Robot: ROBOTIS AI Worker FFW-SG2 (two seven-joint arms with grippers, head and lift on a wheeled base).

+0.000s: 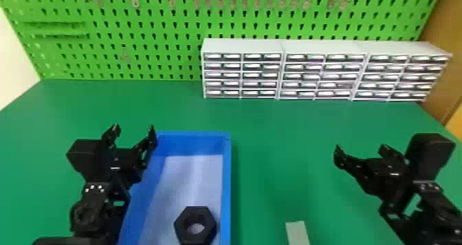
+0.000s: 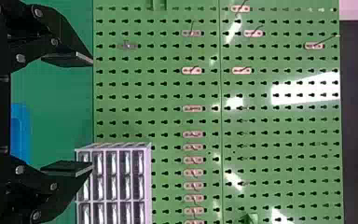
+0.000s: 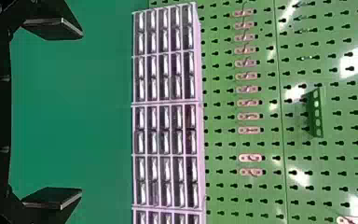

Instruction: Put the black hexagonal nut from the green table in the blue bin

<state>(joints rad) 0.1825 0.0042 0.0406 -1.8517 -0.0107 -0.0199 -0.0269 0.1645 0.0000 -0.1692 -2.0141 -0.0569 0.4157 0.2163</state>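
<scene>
Your left pincer (image 1: 134,126) and right pincer (image 1: 361,147) are gaping wide, empty; toward six o'clock in the blue bin (image 1: 226,179), the black hexagonal nut (image 1: 196,213), likely rigid, is offering opposite flats.

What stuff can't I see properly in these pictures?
- Near end of the blue bin: cut off by the head view's bottom edge.
- Part of the bin's left side: behind the left arm, head view.
- Rest of the pale strip: cut off by the head view's bottom edge.
- What's inside the little drawers: too small to tell, head view.
</scene>
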